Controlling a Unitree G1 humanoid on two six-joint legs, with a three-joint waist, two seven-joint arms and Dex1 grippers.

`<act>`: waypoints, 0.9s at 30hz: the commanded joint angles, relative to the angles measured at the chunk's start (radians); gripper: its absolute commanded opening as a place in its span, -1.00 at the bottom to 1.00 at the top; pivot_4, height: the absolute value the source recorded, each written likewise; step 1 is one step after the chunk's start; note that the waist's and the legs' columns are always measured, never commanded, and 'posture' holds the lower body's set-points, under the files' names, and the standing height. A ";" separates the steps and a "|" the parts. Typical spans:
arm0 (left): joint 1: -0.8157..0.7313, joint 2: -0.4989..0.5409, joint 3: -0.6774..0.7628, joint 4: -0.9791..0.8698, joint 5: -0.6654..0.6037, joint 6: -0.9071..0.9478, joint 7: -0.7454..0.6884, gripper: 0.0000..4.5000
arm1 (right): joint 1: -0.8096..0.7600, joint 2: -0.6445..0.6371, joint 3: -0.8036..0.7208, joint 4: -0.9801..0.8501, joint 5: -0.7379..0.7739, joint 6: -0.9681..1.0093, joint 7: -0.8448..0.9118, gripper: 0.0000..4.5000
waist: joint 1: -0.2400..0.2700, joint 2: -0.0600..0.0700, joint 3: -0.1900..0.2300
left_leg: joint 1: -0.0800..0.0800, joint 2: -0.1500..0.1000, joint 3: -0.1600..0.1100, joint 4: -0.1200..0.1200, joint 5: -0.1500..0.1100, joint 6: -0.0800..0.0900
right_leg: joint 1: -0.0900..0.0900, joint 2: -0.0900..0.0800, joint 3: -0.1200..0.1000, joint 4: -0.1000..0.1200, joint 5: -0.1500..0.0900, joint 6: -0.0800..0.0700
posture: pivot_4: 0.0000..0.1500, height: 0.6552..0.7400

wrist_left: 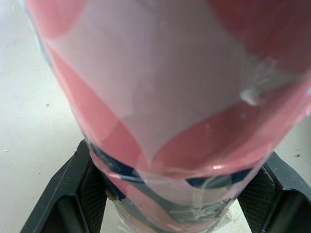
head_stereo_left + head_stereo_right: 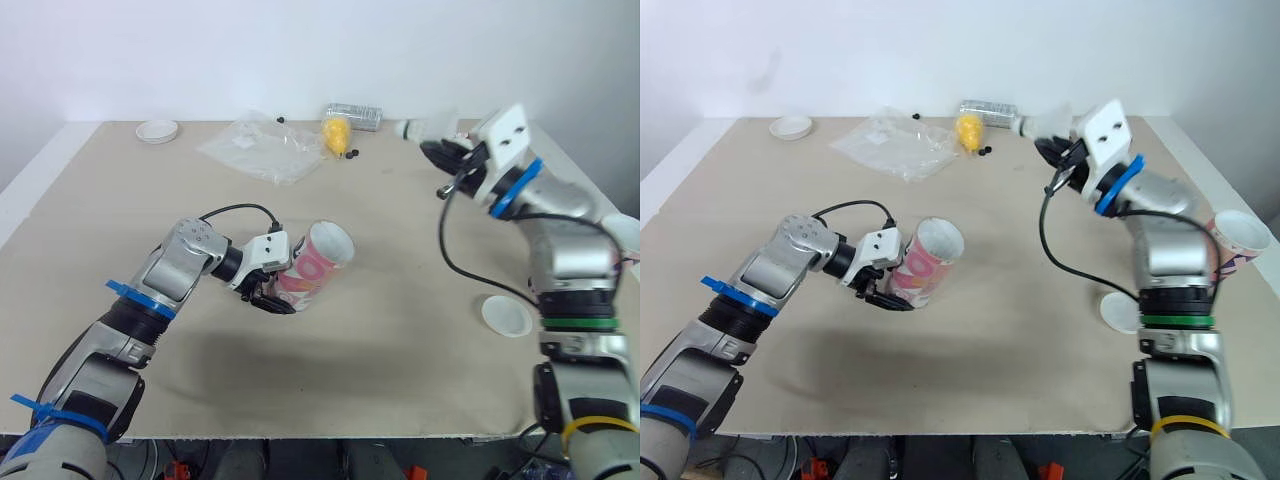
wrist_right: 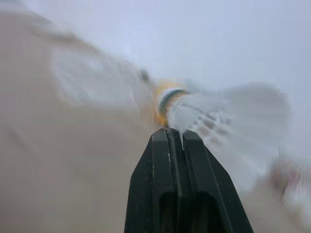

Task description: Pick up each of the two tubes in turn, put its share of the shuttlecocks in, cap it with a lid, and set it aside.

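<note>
Left gripper: its fingers are clamped on either side of the lower end of the pink-and-white tube. You hold the tube tilted above the table, with its open mouth turned up and toward the right arm. Right gripper: fingers pressed together, pinching a white shuttlecock near where cork meets feathers. It hangs in the air well apart from the tube, beyond its mouth and to the right. Step in hand, as I read it: loading the first tube, shuttlecock not yet in. For the next move, bring the shuttlecock to the tube's mouth, line it up cork-first along the tilted axis, and let go only once it sits inside the rim. A white lid lies right of the tube, ready for capping. A second lid lies far beyond the tube to the left. The second tube stands well to the right of the held one. A yellow item beside a plastic bag lies beyond the tube; it may be further shuttlecocks, but you cannot tell.
</note>
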 commanded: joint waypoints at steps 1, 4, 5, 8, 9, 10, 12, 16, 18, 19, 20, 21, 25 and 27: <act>-0.006 -0.001 -0.020 0.029 0.018 -0.008 0.000 0.45 | -0.023 -0.113 0.029 -0.202 0.081 -0.032 0.237 -1.00 | 0.000 0.000 0.000 | 0.000 0.000 0.000 0.000 0.000 0.000 | 0.000 0.000 0.000 0.000 0.000 0.000 | 1.00 1.00; -0.013 -0.005 -0.022 0.039 0.019 -0.010 -0.004 0.45 | -0.026 -0.169 0.061 -0.284 0.105 -0.061 0.350 -1.00 | 0.000 0.000 0.000 | 0.000 0.000 0.001 0.001 0.000 0.000 | 0.000 -0.001 0.000 0.000 -0.002 -0.005 | 1.00 1.00; -0.015 -0.006 -0.023 0.042 0.020 -0.010 -0.006 0.45 | -0.023 -0.175 0.066 -0.292 0.104 -0.066 0.363 -1.00 | 0.000 0.000 0.000 | 0.000 0.000 0.001 0.000 0.000 0.000 | 0.000 -0.001 0.000 0.000 -0.002 -0.005 | 1.00 1.00; -0.022 -0.006 -0.024 0.045 0.020 -0.007 -0.012 0.45 | -0.015 -0.188 0.081 -0.340 0.124 -0.047 0.401 -1.00 | 0.001 -0.001 0.000 | 0.000 0.000 0.001 0.001 0.000 0.000 | 0.000 -0.001 0.000 0.000 -0.002 -0.005 | 1.00 1.00; -0.024 -0.006 -0.025 0.044 0.019 -0.004 -0.014 0.45 | -0.014 -0.191 0.088 -0.346 0.120 -0.051 0.411 -1.00 | 0.001 -0.001 0.000 | 0.000 0.000 0.001 0.001 0.000 0.000 | 0.000 -0.001 0.000 0.000 -0.002 -0.005 | 1.00 1.00; -0.025 -0.006 -0.025 0.042 0.019 -0.003 -0.015 0.45 | -0.013 -0.192 0.100 -0.349 0.110 -0.063 0.423 -1.00 | 0.001 -0.001 0.000 | 0.000 0.000 0.001 0.001 0.000 0.000 | 0.000 -0.001 0.000 0.000 -0.002 -0.005 | 1.00 1.00; -0.027 -0.006 -0.025 0.038 0.018 0.001 -0.017 0.45 | -0.009 -0.186 0.122 -0.353 0.092 -0.079 0.434 -1.00 | 0.001 -0.001 0.000 | 0.000 0.000 0.001 0.001 0.000 0.000 | 0.000 -0.001 0.000 0.000 -0.002 -0.005 | 1.00 1.00; -0.028 -0.005 -0.023 0.022 0.015 0.007 -0.018 0.45 | 0.009 -0.174 0.159 -0.346 0.064 -0.117 0.456 -1.00 | 0.002 -0.001 0.000 | 0.000 0.000 0.001 0.001 0.000 0.000 | -0.001 -0.001 0.000 0.000 -0.003 -0.005 | 1.00 1.00; -0.026 -0.005 -0.022 0.015 0.014 0.010 -0.018 0.45 | 0.010 -0.165 0.174 -0.345 0.057 -0.134 0.463 -1.00 | 0.002 -0.001 0.000 | -0.001 0.000 0.001 0.001 0.000 0.000 | -0.001 -0.001 0.000 0.000 -0.003 -0.005 | 1.00 1.00; -0.026 -0.005 -0.022 0.014 0.015 0.010 -0.016 0.45 | 0.010 -0.158 0.178 -0.351 0.065 -0.125 0.465 -1.00 | 0.002 -0.001 0.000 | -0.001 0.000 0.001 0.001 0.000 0.000 | -0.001 -0.001 0.000 0.000 -0.003 -0.005 | 1.00 1.00; -0.026 -0.005 -0.021 0.014 0.015 0.010 -0.015 0.45 | 0.010 -0.154 0.180 -0.355 0.071 -0.121 0.467 -1.00 | 0.002 -0.001 0.000 | -0.001 0.000 0.001 0.001 0.000 0.000 | -0.001 -0.001 0.000 0.000 -0.003 -0.005 | 1.00 1.00; -0.026 -0.005 -0.021 0.014 0.015 0.011 -0.014 0.45 | 0.011 -0.153 0.184 -0.356 0.072 -0.119 0.473 -1.00 | 0.002 -0.001 0.000 | -0.001 0.000 0.001 0.001 0.000 0.000 | -0.001 -0.001 0.000 0.000 -0.003 -0.005 | 1.00 1.00; -0.021 -0.004 -0.021 0.010 0.016 0.010 -0.011 0.45 | 0.010 -0.148 0.192 -0.349 0.066 -0.128 0.490 -0.62 | 0.003 -0.001 0.000 | -0.001 0.000 0.001 0.001 0.000 0.000 | -0.001 -0.001 0.000 0.000 -0.003 -0.005 | 1.00 1.00; -0.018 -0.003 -0.020 0.008 0.015 0.011 -0.010 0.45 | 0.008 -0.144 0.192 -0.347 0.066 -0.128 0.493 -0.23 | 0.003 -0.001 0.000 | -0.001 0.000 0.001 0.001 0.000 0.000 | -0.001 -0.001 0.000 0.000 -0.003 -0.005 | 1.00 1.00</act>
